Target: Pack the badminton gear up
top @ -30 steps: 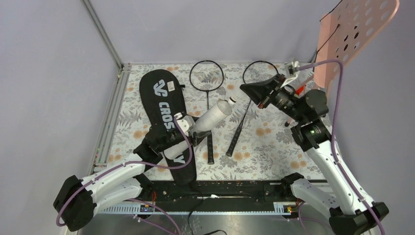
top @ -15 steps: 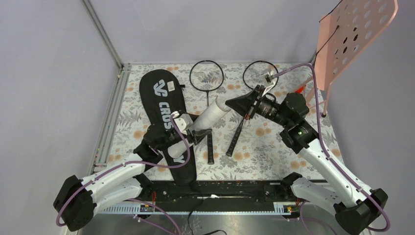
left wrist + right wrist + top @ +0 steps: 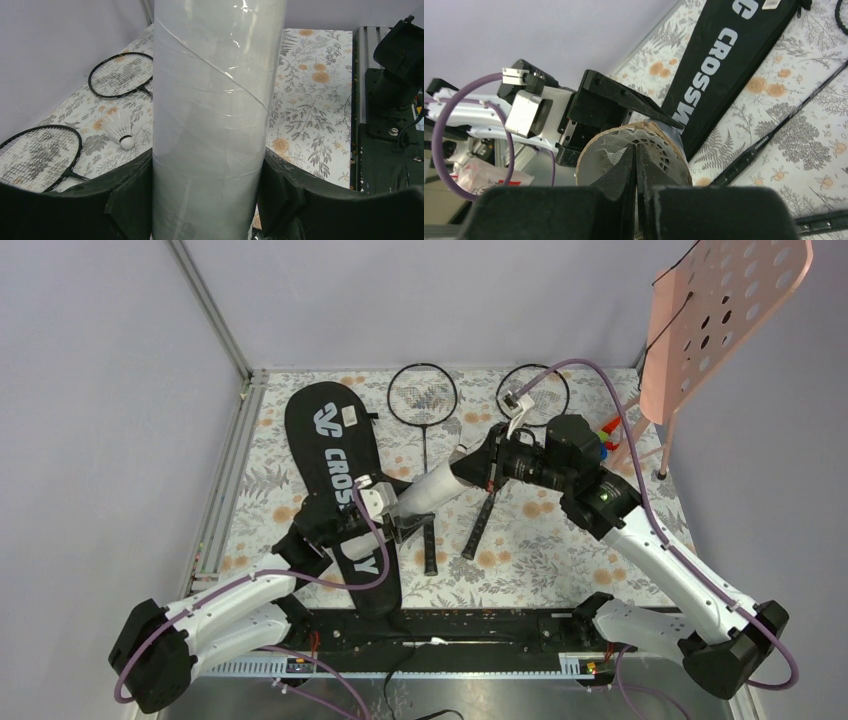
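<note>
Right claw (image 3: 636, 150): fingers pressed together, tips pinching the skirt of a shuttle (image 3: 616, 145) at the mouth of the tube (image 3: 583, 162), centre of the top view.

Left claw (image 3: 207, 190): clamped round the tube's lower body, tube tilted.

Risks:
- Thin feathers may crush or snag on the cardboard rim if misaligned.
- The glossy film-wrapped wall may slip in the pads under the push.

Second shuttle (image 3: 119, 131), round-nosed, lies beside two thin strung rackets (image 3: 120, 75), left of frame. Bag (image 3: 335, 460), matte black fabric, upper left.

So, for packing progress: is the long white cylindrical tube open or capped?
Open: the tube has an uncapped rim, with a white feather shuttlecock at its mouth.
</note>
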Motion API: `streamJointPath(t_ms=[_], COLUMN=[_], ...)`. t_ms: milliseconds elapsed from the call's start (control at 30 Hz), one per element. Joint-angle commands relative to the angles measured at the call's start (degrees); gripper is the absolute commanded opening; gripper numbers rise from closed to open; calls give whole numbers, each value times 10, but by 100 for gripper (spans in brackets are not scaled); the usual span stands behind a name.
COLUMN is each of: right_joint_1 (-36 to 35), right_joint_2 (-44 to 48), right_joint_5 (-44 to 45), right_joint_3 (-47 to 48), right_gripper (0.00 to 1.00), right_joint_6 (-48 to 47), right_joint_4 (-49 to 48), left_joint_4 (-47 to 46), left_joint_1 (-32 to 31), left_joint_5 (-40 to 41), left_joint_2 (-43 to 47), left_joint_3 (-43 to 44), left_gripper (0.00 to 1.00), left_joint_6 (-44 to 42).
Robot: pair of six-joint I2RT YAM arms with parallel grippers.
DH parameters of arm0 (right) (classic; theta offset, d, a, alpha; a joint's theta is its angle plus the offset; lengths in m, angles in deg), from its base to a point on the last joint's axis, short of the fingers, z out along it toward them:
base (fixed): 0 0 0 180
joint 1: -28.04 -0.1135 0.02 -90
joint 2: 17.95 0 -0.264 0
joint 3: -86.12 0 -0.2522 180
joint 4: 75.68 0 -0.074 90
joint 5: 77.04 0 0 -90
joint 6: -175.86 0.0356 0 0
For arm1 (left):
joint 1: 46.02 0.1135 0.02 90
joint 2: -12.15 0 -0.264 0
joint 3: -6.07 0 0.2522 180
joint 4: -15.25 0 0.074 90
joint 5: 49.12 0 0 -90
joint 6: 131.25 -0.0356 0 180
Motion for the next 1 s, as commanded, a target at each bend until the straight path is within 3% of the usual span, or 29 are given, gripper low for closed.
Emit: streamJointPath(t_ms=[0, 267, 433, 500, 600, 800, 967], right_joint_1=[-20, -21, -20, -20, -20, -16, 33], right_joint_2=[-16, 34, 60, 65, 70, -2, -137], right_joint_5=[17, 104, 114, 123, 184, 297, 251], right_joint_3=[66, 138, 168, 178, 180, 192, 239], right_gripper=[2, 43, 58, 70, 97, 100, 100], right_joint_6=[-48, -102, -124, -136, -143, -148, -146], right_joint_4=[99, 184, 196, 202, 203, 189, 176], left_joint_4=[-48, -34, -33, -24, -26, -60, -69], left_joint_1=[-2, -2, -2, -2, -1, -1, -1], left_joint_5=[-25, 6, 27, 38, 65, 166, 236], left_joint_2=[19, 41, 55, 62, 79, 114, 132], left_joint_3=[17, 2, -9, -11, -22, -43, -54], left_gripper=[62, 62, 61, 62, 62, 61, 62], left_joint_6=[-19, -17, -18, -17, -11, 4, 9])
